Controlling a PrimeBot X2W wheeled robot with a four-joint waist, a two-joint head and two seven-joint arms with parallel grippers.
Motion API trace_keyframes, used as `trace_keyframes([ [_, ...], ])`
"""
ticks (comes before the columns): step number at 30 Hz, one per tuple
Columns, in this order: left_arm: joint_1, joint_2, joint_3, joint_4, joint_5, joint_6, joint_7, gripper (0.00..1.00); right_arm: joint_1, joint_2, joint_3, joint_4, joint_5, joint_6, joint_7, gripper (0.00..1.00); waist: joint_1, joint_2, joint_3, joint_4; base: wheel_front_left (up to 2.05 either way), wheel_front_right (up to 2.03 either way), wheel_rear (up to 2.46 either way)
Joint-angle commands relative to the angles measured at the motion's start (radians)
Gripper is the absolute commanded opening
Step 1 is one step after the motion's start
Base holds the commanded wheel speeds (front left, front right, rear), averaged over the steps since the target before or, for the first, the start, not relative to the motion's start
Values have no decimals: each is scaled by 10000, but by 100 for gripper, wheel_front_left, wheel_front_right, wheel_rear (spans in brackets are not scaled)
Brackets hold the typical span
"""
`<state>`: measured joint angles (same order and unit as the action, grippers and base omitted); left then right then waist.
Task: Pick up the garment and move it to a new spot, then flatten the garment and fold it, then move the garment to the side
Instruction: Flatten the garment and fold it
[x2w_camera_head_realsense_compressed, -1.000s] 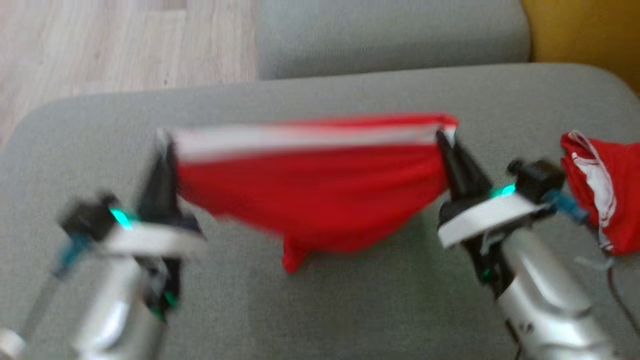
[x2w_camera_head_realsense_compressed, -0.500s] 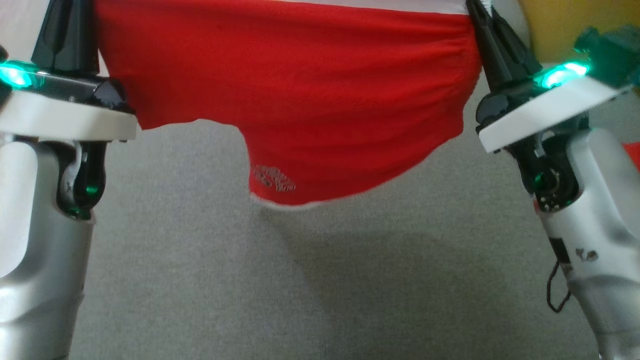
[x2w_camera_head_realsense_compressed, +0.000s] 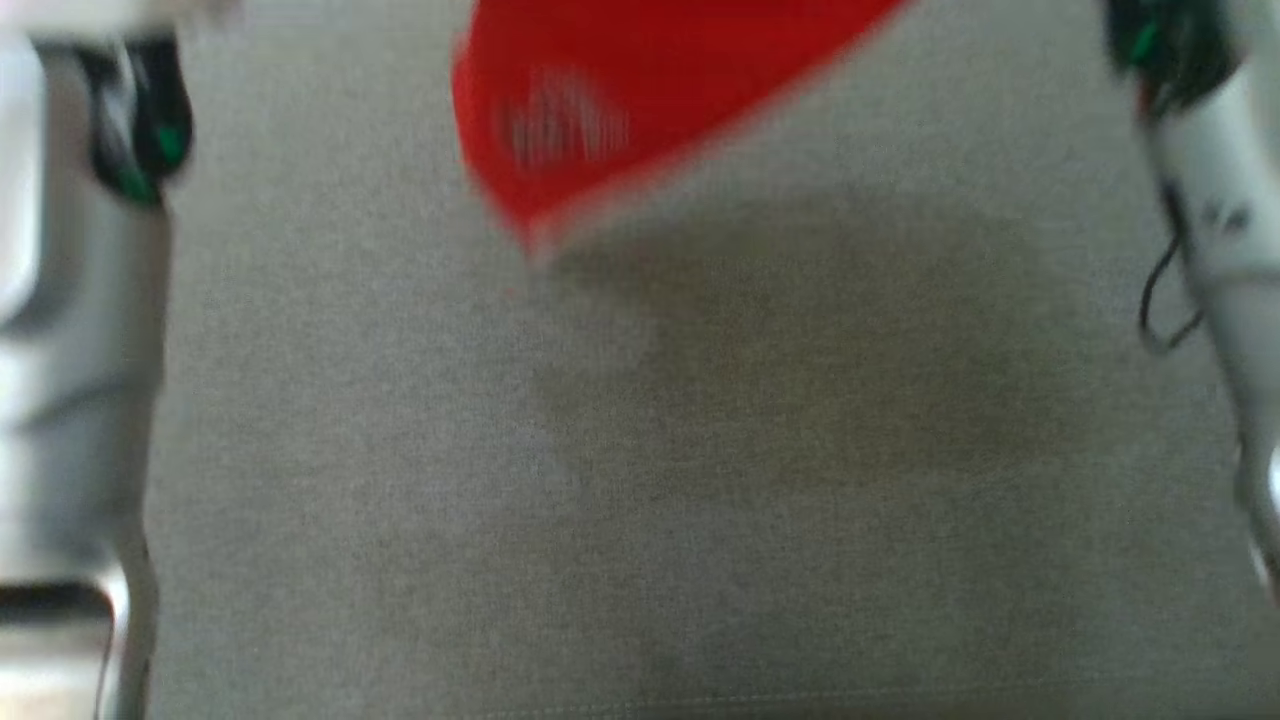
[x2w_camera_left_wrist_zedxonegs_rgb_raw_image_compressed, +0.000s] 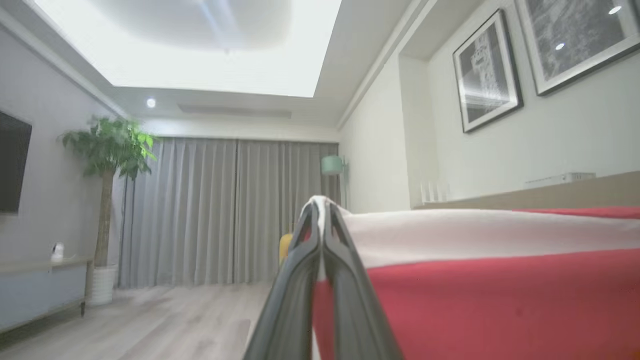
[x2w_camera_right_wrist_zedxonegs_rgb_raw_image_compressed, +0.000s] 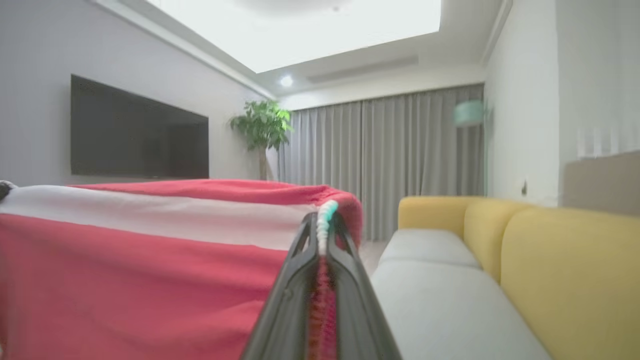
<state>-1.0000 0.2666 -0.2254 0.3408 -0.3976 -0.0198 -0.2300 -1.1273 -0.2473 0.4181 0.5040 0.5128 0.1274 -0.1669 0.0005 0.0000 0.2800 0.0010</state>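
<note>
The garment (x2w_camera_head_realsense_compressed: 620, 90) is red with a white band along its top edge. It hangs stretched between my two grippers, high above the grey cushion (x2w_camera_head_realsense_compressed: 640, 480). Its lowest corner, with a small pale logo, dangles at the top of the blurred head view. In the left wrist view my left gripper (x2w_camera_left_wrist_zedxonegs_rgb_raw_image_compressed: 320, 205) is shut on the garment's (x2w_camera_left_wrist_zedxonegs_rgb_raw_image_compressed: 500, 290) white-banded corner. In the right wrist view my right gripper (x2w_camera_right_wrist_zedxonegs_rgb_raw_image_compressed: 322, 220) is shut on the opposite corner of the garment (x2w_camera_right_wrist_zedxonegs_rgb_raw_image_compressed: 140, 260). Both pale forearms run along the sides of the head view.
A wide grey cushion surface lies below the hanging cloth. The right wrist view takes in a yellow sofa (x2w_camera_right_wrist_zedxonegs_rgb_raw_image_compressed: 550, 260) with a grey seat, a wall television (x2w_camera_right_wrist_zedxonegs_rgb_raw_image_compressed: 140, 130) and a potted plant (x2w_camera_right_wrist_zedxonegs_rgb_raw_image_compressed: 262, 130). Framed pictures (x2w_camera_left_wrist_zedxonegs_rgb_raw_image_compressed: 487, 70) and grey curtains (x2w_camera_left_wrist_zedxonegs_rgb_raw_image_compressed: 225, 210) appear in the left wrist view.
Both arms have raised the garment steadily. Its body and both grippers have passed out of the top of the head view, leaving the lowest corner in sight. The head view has also shifted.
</note>
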Motion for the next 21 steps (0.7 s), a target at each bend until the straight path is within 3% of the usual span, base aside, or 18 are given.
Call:
trace_keyframes([
  [1,-641,309,372,-213,199,57,-158,0,-411,223,-135,24,-162,33,-400,0,-5,0,356,53,0,0,0],
  [4,-1000,118,542,-252,512,39,-301,0,-860,344,-257,676,-746,33,-867,0,-5,0,404,97,0,0,0],
  [8,170,-243,908,-609,731,-119,-313,0,-189,392,24,849,-1204,33,-940,0,-5,0,402,153,0,0,0],
  [16,5172,-1504,2175,-607,837,-587,-316,0,4257,427,586,19,-1125,33,-946,0,-5,0,102,56,0,0,0],
  [21,7346,-2030,2828,-428,997,-819,-316,0,6746,795,481,-592,-1000,33,-947,0,-5,0,-445,-86,0,0,0],
])
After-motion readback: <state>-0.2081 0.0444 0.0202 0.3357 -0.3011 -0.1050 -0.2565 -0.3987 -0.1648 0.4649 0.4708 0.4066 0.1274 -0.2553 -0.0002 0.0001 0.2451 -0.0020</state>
